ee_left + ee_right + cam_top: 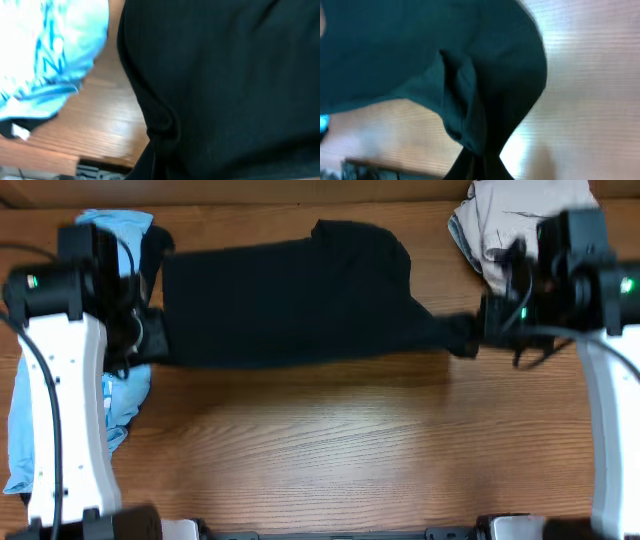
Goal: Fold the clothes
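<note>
A black garment is stretched across the far half of the wooden table between my two arms. My left gripper is shut on its left end; in the left wrist view the black cloth fills most of the frame and bunches at the jaws. My right gripper is shut on its right end, which narrows to a point there. In the right wrist view the dark cloth gathers into the jaws above the table.
A light blue garment lies under and behind my left arm, also in the left wrist view. A pale grey and white garment lies at the back right. The table's front half is bare wood.
</note>
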{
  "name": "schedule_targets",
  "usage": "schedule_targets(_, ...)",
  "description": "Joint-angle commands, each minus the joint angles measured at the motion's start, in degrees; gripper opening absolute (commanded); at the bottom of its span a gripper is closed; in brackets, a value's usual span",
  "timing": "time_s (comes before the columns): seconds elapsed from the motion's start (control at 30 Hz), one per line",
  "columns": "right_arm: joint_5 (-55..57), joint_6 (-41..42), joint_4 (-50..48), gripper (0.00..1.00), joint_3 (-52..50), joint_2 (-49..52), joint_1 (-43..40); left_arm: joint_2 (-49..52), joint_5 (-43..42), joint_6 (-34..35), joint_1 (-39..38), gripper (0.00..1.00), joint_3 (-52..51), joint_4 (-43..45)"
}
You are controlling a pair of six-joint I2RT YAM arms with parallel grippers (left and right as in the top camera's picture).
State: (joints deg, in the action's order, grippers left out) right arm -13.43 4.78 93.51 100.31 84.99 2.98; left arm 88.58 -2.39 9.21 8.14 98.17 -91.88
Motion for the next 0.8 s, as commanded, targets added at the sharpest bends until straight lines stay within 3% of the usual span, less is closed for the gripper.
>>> schedule_targets(0.0,-1.27,2.1,-1.86,0.04,-11.54,-6.93,-0.31,-8.07,-1.14,5.11,0.28,0.04,-7.93,1.4)
schedule_targets(0.27,-3.76,6.4,-11.26,0.04,-34.95,-15.19,-0.31,-19.04,-1.05,11.28,0.28,0.04,-27.82,7.32)
schedule_targets(0.5,-4.46,5.51,-24.41,0.04,-38.12,-13.44,1.09,-19.17,-0.42,15.72,0.31,0.04,-40.68,20.55)
schedule_targets(0.77,-3.8,4.87,-43.01,0.04,-38.12,-7.41,2.38,-17.16,8.0,18.38,0.63,0.04,-45.38,39.21)
